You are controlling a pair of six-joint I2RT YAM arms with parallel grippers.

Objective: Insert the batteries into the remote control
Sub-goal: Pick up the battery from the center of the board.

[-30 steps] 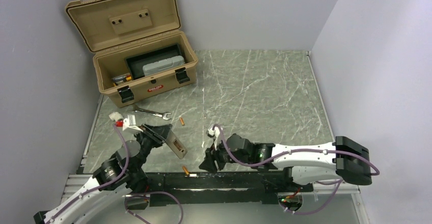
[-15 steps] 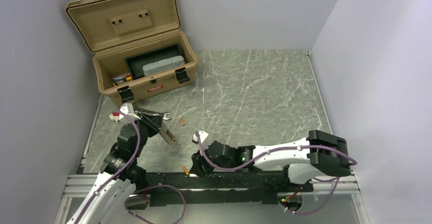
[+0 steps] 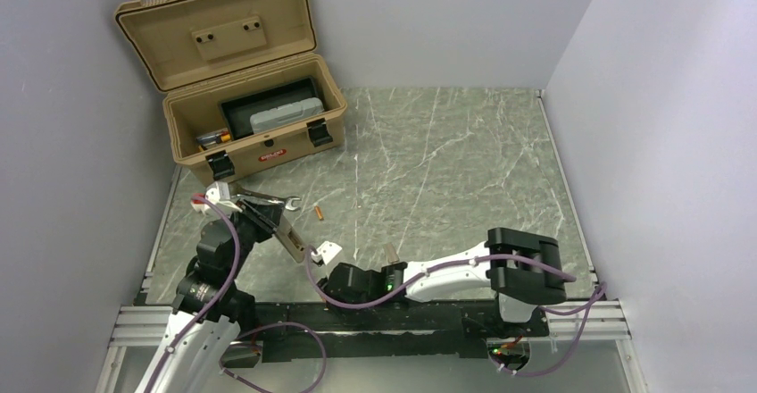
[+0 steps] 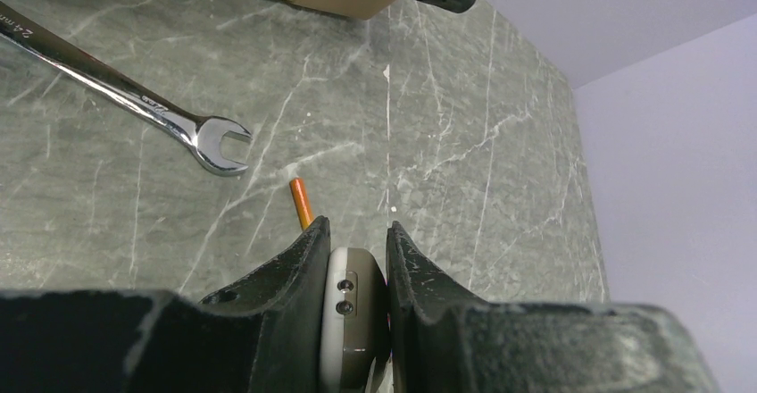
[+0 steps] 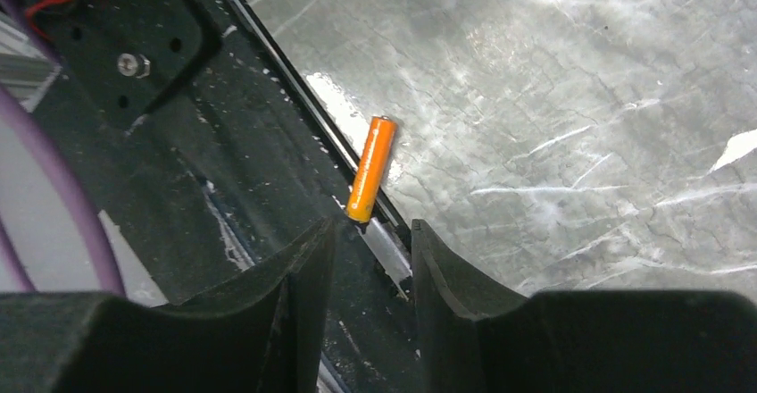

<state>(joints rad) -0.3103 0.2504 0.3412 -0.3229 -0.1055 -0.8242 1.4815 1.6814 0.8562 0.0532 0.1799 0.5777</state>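
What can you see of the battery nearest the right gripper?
The battery is a slim, glossy orange cylinder, its end markings too small to read. It lies flat across the seam between the marble table and the black rail. Its near end sits just ahead of the open jaws of the right gripper, which does not hold it.

slim white rectangular plastic remote control [image 3: 295, 243] sits clamped edge-on in the left gripper [image 4: 355, 229], slanting toward 5 o'clock. one small orange cylindrical battery [image 3: 319, 213] lies at its 1 o'clock. a second orange battery [image 5: 371, 169] lies at the table [image 5: 580, 71] edge, tilted toward 11 o'clock.
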